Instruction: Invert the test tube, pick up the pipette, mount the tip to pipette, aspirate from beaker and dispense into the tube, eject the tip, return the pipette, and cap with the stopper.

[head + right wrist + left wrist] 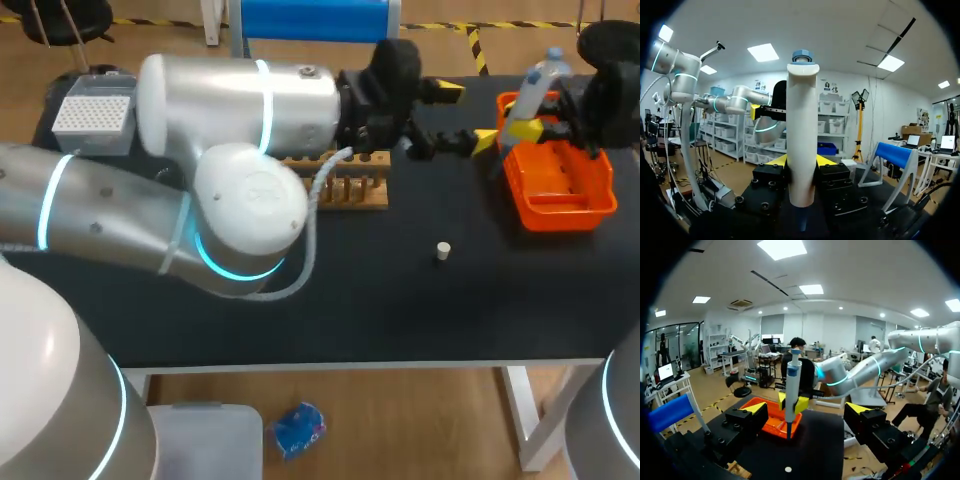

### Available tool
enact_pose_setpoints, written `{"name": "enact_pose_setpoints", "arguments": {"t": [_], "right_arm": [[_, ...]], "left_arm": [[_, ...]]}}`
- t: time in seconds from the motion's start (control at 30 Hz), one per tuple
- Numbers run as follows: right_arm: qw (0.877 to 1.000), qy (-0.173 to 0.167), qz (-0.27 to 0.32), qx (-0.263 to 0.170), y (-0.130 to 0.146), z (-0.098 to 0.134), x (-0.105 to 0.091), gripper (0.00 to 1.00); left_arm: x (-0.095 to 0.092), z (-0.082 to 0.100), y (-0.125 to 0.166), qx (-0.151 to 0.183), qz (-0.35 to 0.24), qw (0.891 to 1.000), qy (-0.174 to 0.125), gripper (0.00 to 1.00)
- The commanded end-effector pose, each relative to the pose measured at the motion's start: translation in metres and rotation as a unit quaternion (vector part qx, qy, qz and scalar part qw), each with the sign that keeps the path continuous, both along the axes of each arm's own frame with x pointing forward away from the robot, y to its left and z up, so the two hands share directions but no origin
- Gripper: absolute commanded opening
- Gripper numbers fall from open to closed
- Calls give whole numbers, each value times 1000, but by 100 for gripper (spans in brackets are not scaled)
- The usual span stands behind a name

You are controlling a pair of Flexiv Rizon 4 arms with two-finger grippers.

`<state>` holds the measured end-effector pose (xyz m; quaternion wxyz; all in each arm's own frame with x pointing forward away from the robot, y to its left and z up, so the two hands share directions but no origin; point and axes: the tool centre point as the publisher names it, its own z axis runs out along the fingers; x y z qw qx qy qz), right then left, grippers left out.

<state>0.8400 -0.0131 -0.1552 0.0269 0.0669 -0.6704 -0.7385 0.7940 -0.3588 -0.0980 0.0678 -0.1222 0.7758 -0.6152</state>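
My right gripper (528, 128) is shut on the white pipette (531, 88), which it holds upright with its blue cap up, above the orange tray (560, 200) at the back right. In the right wrist view the pipette body (801, 140) fills the gap between the yellow-tipped fingers (826, 160). My left gripper (468, 115) stands open just left of the tray and faces the pipette (791, 390), with nothing between its fingers (756, 408). A small white stopper (443, 250) lies on the black table (420, 310). I see no test tube or beaker.
A wooden rack (348, 188) stands at the back middle, largely hidden by my left arm (240, 110). A white tip box (93, 116) sits at the back left. The stopper (788, 469) also shows below the left gripper (807, 410).
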Motion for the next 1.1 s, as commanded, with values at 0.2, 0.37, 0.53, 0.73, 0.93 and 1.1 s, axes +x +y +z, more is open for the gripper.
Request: {"name": "enact_pose_setpoints", "arguments": {"t": [0.2,0.37,0.53,0.73,0.93,1.1], "right_arm": [[1000,9,19,-2,53,-4,-34,0],[999,14,33,-18,76,-9,-48,0],[999,19,41,-21,94,-14,-55,0],[998,16,48,-25,120,-22,-55,0],[998,16,48,-25,120,-22,-55,0],[998,16,48,-25,120,-22,-55,0]], "left_arm": [[-9,-15,57,-192,1,979,-70,100],[-7,-22,73,-212,3,974,-79,100],[-7,-31,91,-227,13,970,-84,100],[-8,-38,108,-260,25,961,-89,100],[-8,-38,108,-260,25,961,-89,100],[-8,-38,108,-260,25,961,-89,100]]}}
